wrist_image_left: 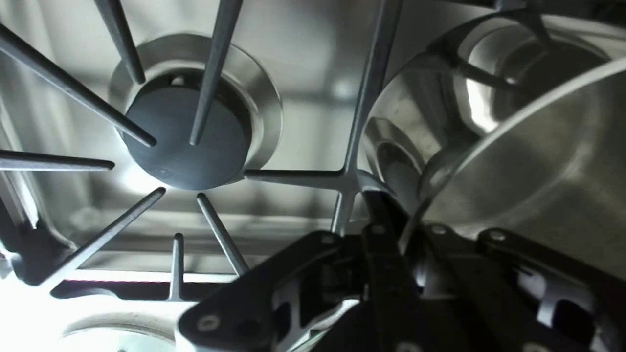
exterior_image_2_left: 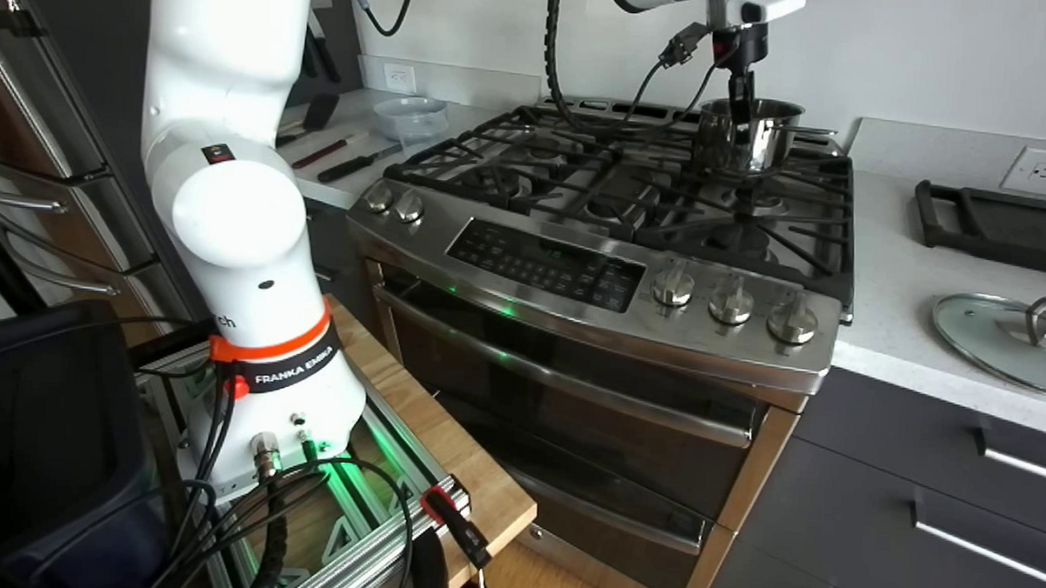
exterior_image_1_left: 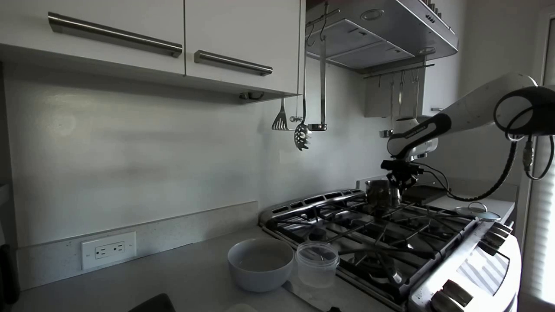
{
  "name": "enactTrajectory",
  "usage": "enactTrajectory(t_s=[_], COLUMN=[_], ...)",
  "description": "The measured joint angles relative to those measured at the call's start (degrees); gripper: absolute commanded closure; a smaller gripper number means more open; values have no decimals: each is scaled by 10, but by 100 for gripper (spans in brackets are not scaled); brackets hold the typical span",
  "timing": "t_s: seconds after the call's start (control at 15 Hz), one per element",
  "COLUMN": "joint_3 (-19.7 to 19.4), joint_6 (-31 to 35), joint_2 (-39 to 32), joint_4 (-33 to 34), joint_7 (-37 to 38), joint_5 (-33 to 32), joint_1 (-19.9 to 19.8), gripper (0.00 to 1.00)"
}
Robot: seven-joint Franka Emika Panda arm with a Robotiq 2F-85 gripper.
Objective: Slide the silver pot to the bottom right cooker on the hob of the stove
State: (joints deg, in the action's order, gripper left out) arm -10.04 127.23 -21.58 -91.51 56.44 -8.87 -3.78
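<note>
the black two-fingered pincer (wrist_image_left: 408,230) pinches the wall of the small round shiny steel pot (exterior_image_2_left: 766,148), its fingers close together, one inside the rim and one outside. the pot is right below the pincer, at the rear right of the silver metal hob (wrist_image_left: 313,127); whether its base touches the black cast-iron grate (wrist_image_left: 364,107) i cannot tell. its thin steel handle (exterior_image_2_left: 811,131) points right of the pincer in an exterior view. left of the pincer in the wrist view, free room runs above the grate bars to the round black-capped gas cooker (wrist_image_left: 188,137), which lies towards the front edge of the wide stainless-steel stove (exterior_image_2_left: 695,337). in an exterior view, a raised slotted steel vent (exterior_image_1_left: 325,199) lines the hob's back edge, left of the pincer. past the hob's right edge, well apart from the pincer, lies a round glass lid (exterior_image_2_left: 987,335).
</note>
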Motion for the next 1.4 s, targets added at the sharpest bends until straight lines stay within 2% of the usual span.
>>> enactTrajectory(t_s=[0.4, 1.0, 1.4], joint_3=[-7, -21, -23], joint_6=[59, 67, 115], joint_2=[56, 129, 166], joint_4=[-93, -189, -250], joint_7=[-14, 19, 12], joint_5=[-14, -26, -44], joint_1=[0, -4, -18], gripper=[99, 99, 99])
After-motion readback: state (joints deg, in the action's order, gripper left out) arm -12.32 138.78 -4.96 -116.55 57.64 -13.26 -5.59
